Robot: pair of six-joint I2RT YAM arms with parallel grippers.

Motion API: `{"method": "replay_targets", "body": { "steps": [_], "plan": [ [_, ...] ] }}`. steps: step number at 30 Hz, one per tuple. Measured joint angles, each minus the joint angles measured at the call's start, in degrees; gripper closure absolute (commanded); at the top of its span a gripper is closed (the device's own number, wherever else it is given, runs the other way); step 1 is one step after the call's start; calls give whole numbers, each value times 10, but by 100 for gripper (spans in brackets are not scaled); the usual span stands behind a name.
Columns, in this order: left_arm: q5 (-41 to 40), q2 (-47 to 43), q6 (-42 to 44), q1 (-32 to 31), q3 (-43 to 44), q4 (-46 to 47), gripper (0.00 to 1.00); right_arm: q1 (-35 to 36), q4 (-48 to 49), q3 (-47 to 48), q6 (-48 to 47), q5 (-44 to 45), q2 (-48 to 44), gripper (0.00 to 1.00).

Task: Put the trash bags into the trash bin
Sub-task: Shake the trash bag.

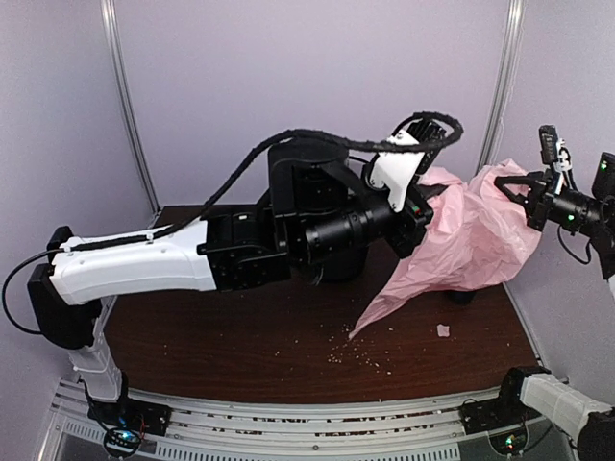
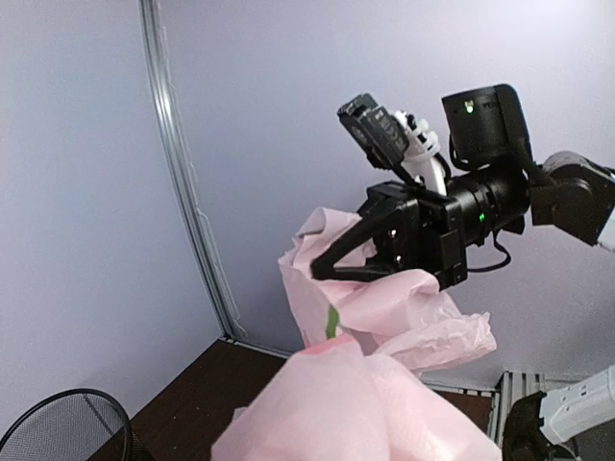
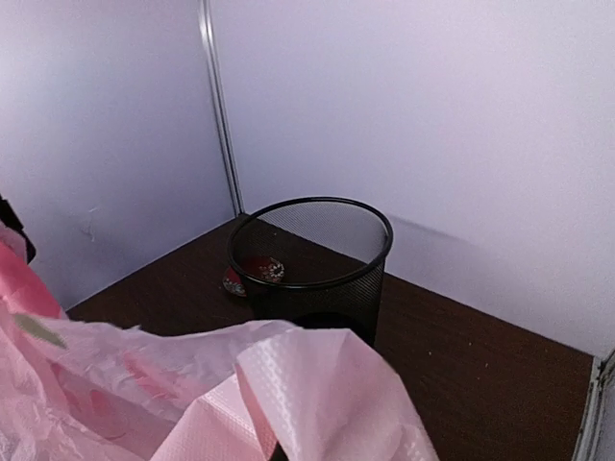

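Right hand (image 1: 507, 184) raised, pinching trash bag (image 1: 471, 245); left arm (image 1: 135, 264) stretched across table (image 1: 240, 336).

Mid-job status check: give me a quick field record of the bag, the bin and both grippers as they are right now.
trash bag: pale pink, held up between both arms, lower corner hanging near the table
trash bin: black mesh, upright, mouth open, bag not in it
right gripper: pinched shut on the bag's upper edge
left gripper: against the bag's side nearest the bin, fingers hidden by plastic
crumbs: scattered below the bag
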Motion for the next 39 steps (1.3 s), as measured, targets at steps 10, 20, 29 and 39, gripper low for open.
{"method": "replay_targets", "body": {
  "steps": [10, 20, 29, 39],
  "plan": [
    [103, 235, -128, 138, 195, -152, 100, 0, 90, -30, 112, 124, 236, 100],
    [206, 167, -80, 153, 259, -106, 100, 0, 150, 283, 128, 110, 205, 100],
    [194, -157, 148, -30, -135, 215, 100, 3, 83, 165, -147, -48, -118, 100],
    [136, 24, 102, -11, -377, -17, 100, 0, -275, -192, -457, 126, -76, 100]
  ]
}}
